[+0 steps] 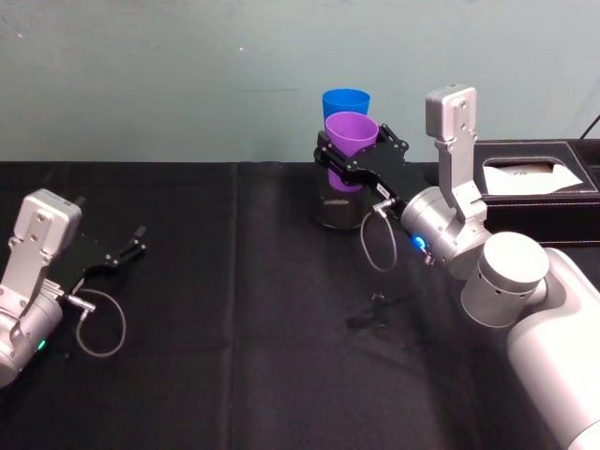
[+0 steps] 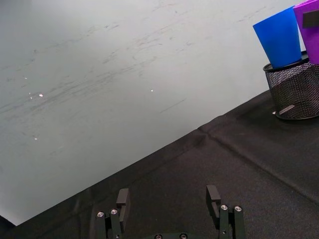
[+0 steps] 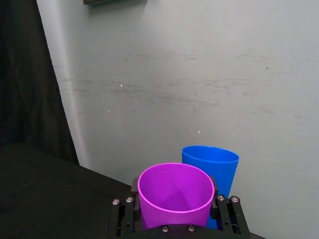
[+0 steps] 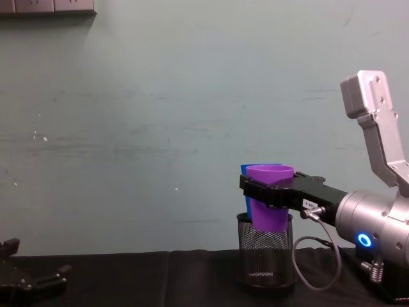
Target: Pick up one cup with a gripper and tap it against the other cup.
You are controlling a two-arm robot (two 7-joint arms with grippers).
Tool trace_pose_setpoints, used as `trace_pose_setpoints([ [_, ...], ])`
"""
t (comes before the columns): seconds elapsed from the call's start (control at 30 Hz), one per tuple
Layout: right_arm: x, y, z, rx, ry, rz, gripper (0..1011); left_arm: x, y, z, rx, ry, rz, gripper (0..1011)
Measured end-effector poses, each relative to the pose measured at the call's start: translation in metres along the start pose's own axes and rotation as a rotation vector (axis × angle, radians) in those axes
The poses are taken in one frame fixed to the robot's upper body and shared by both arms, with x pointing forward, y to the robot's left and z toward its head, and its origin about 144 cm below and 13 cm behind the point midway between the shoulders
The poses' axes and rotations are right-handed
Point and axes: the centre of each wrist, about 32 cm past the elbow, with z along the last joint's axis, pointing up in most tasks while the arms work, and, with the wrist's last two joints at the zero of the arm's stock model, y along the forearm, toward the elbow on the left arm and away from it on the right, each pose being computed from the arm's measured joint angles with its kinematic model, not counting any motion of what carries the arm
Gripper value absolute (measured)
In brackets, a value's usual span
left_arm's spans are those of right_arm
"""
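Note:
The purple cup is held between the long black fingers of my right gripper, which is shut on it just below the rim. In the chest view the purple cup hangs upright with its base dipping into the black mesh holder. The blue cup stands in that holder right behind the purple one, touching it or nearly so. The right wrist view shows the purple cup between the fingers, with the blue cup beyond. My left gripper rests open at the table's left, far from both.
A black box with a white sheet in it sits at the back right, close to my right arm. The table is covered in black cloth. A pale green wall rises just behind the holder.

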Motion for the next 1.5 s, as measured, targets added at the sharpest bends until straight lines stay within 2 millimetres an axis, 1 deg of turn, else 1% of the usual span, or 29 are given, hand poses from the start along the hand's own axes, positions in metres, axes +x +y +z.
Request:
trace_pose_setpoints([
  [1.5, 0.0000, 0.0000, 0.0000, 0.000, 0.000, 0.000, 751, 0.0000, 0.0000, 0.0000, 0.000, 0.000, 0.000, 1000],
])
